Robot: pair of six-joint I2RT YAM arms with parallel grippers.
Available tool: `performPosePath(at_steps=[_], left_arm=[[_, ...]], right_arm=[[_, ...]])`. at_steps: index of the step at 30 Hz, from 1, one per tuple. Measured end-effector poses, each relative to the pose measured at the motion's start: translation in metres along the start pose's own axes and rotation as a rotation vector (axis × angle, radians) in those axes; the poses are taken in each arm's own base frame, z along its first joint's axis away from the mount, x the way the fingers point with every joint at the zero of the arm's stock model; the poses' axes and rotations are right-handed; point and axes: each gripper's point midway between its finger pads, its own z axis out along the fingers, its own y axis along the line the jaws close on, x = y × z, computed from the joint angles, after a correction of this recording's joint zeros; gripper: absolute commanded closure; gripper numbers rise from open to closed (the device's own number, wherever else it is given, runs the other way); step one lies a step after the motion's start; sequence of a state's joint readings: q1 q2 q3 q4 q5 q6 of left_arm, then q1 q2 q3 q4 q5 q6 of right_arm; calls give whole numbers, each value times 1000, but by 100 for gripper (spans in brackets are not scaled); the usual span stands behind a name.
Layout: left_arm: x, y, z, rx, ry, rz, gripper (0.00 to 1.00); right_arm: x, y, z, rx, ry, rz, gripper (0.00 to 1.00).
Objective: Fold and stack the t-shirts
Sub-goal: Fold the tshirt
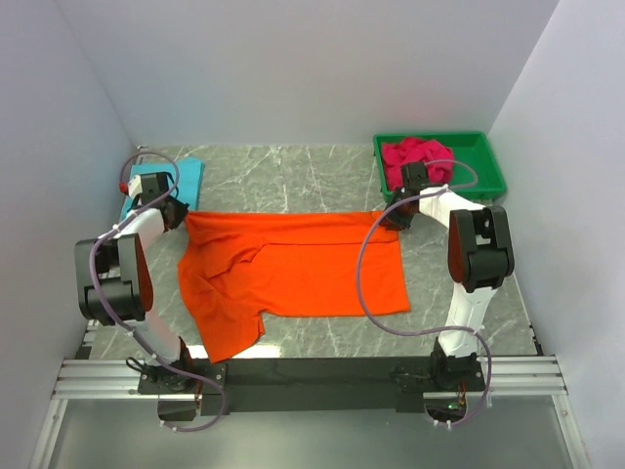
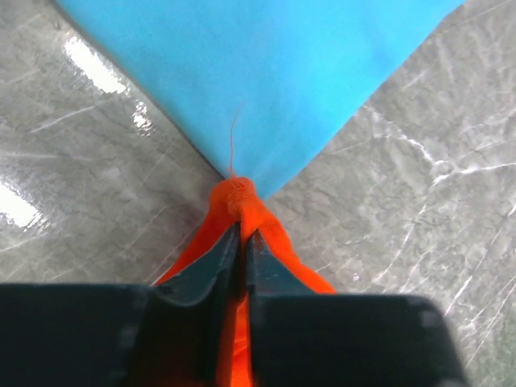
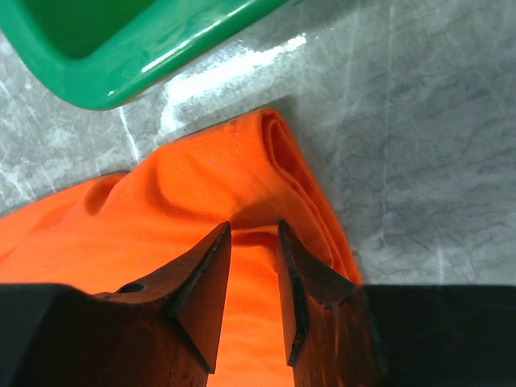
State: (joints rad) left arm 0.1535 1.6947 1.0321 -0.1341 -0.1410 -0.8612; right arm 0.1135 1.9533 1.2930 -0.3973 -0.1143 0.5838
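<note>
- Tightly clamped with the left fingers, all but together, on a bunched corner of the orange t-shirt; cloth squeezed into a small knot just past the tips and spilling out on either side of them.
- Just beyond that knot, at or almost at the pointed corner of the folded turquoise-blue t-shirt, flat on the bench; a thin loose thread running from the knot onto the blue cloth.
- On the other side, held apart at the right fingers, with a clear gap and orange cloth showing through it; tips down at the shirt's far right corner, just inside its rolled hem; nothing gripped, and cannot tell whether pressing on the cloth or just above it.
- From overhead, spread wide across the middle of the bench between the two arms; far edge running fairly straight from one pair of fingers to the other; near left part rumpled, with a sleeve trailing toward the near edge.
- Near that right corner but apart from it, the rim of a green bin; inside, the crimson-pink t-shirt in a crumpled heap.
- At the far left of the bench, the blue tee partly hidden under the left wrist in the overhead view.
</note>
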Motion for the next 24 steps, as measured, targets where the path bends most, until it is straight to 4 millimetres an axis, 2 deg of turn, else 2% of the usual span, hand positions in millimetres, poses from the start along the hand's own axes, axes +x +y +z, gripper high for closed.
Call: performPosePath(at_steps=[2,3,5,6,8,12,16,19,21,24], left_arm=[[-3,-1,-1,3,-11,0,70],[-3,-1,-1,1,-13,2,57],[-4,2,-1,-8,-15,9,44],[-4,2,-2,-11,-16,10,30],[-7,3,-6,-11,-23,18,19],[-17,-4,-28,5,-55,50,17],[-21,-22,-69,73,-103,108,17],[-6,-34,-98,133,-103,179,17],[8,-36,-109,160,-86,230,17],[28,-24,-121,171,-54,291,17]], right_arm=[[-1,-1,-1,12,1,0,63],[-1,-3,-1,20,2,1,63],[-1,-4,0,28,3,1,63],[-1,-4,0,29,3,0,63],[-1,-4,0,29,1,-5,62],[-1,-3,-3,39,-14,-39,61],[-5,2,-12,42,-45,-74,61],[-12,4,-21,46,-83,-88,61],[-18,4,-25,52,-112,-103,60],[-24,3,-26,65,-136,-125,57]])
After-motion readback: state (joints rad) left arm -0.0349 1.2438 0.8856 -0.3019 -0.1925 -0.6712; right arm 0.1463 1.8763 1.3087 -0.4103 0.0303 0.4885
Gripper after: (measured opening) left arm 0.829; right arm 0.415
